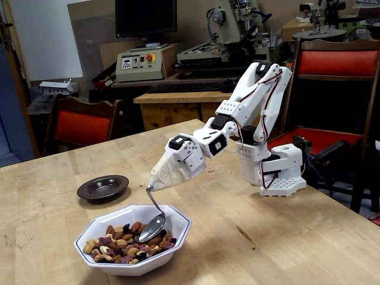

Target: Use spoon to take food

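Note:
A small shiny metal spoon (153, 228) hangs from my gripper (157, 180), with its upper end buried in beige tape that wraps the fingers. The fingers themselves are hidden under that tape. The spoon's oval bowl rests tilted on the right side of the food (126, 239), a heap of almonds, cashews and dark dried fruit. The food lies in a white octagonal bowl with a blue rim (181, 233) near the table's front edge. My gripper hovers just above the bowl's back right rim and points down to the left.
A dark round metal saucer (103, 187) sits on the wooden table behind and left of the bowl. The arm's white base (279, 175) stands at the right. Red chairs and workshop machines fill the background beyond the table.

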Tool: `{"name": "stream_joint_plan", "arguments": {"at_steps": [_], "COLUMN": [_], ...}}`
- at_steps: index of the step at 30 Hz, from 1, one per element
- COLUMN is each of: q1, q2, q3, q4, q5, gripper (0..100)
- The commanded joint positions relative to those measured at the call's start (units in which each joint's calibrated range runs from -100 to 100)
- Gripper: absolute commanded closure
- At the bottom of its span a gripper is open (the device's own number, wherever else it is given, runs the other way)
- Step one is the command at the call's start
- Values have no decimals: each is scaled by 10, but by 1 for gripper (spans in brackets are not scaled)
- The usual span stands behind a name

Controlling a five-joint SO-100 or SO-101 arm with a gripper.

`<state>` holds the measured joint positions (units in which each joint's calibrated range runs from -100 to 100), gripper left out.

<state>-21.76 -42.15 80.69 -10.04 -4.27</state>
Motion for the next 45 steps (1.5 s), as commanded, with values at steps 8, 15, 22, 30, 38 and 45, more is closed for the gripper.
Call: {"name": "stream_joint_plan", "arguments": {"at_steps": [8, 15, 22, 30, 38, 45], "q1": [-5, -2, 0, 0, -1, 0], "q2": [3, 3, -3, -5, -77, -106], "q3": [-16, -15, -19, -21, -17, -7], "q4": [-92, -92, -59, -5, 2, 3], "q5": [1, 1, 2, 2, 2, 2], "gripper": [96, 96, 96, 96, 96, 96]}}
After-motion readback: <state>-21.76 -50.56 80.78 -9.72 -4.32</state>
